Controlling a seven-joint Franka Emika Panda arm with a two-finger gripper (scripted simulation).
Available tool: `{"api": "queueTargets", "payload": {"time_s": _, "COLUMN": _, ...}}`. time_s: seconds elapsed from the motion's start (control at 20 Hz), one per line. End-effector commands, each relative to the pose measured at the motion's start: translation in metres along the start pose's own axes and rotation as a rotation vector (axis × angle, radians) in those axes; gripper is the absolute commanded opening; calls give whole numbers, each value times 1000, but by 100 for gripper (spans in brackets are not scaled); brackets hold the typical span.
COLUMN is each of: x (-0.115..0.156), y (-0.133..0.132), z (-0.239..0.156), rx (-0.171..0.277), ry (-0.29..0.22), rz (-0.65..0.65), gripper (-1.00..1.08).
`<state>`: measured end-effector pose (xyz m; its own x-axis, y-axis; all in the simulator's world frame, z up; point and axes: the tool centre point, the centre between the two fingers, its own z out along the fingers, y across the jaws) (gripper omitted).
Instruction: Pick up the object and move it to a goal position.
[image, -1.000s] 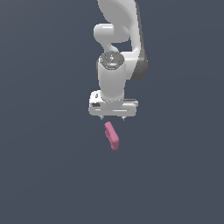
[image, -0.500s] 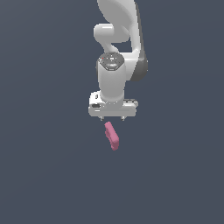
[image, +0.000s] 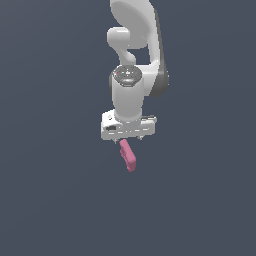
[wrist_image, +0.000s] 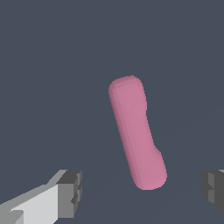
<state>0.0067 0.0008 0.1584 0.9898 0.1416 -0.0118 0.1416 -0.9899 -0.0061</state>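
Plain dark grey-blue backdrop, no visible surface edge. Gripper (image: 128, 136) points down, jaws spread wide, holding nothing. Pink slab (image: 128, 155) lies just below it, at 6 o'clock in exterior view, seen edge-on. Wrist view: slab (wrist_image: 137, 138) sits between the two fingertips (wrist_image: 70, 192), touching neither; long axis runs 12 to 6, tilted slightly, across jaw line. Judgement: descend, then close on thin faces.
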Motion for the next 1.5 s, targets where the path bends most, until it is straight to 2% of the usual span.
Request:
{"api": "queueTargets", "payload": {"time_s": 0.0, "x": 6, "y": 1, "z": 3, "rx": -2, "ry": 2, "rz": -62, "gripper": 100}}
{"api": "queueTargets", "payload": {"time_s": 0.3, "x": 17, "y": 4, "z": 8, "rx": -6, "ry": 7, "rz": -185, "gripper": 100}}
{"api": "queueTargets", "payload": {"time_s": 0.6, "x": 23, "y": 6, "z": 11, "rx": -7, "ry": 10, "rz": -255, "gripper": 100}}
{"api": "queueTargets", "payload": {"time_s": 1.05, "x": 24, "y": 7, "z": 16, "rx": -8, "ry": 10, "rz": -268, "gripper": 100}}
{"api": "queueTargets", "payload": {"time_s": 1.45, "x": 24, "y": 7, "z": 52, "rx": -8, "ry": 11, "rz": -272, "gripper": 100}}
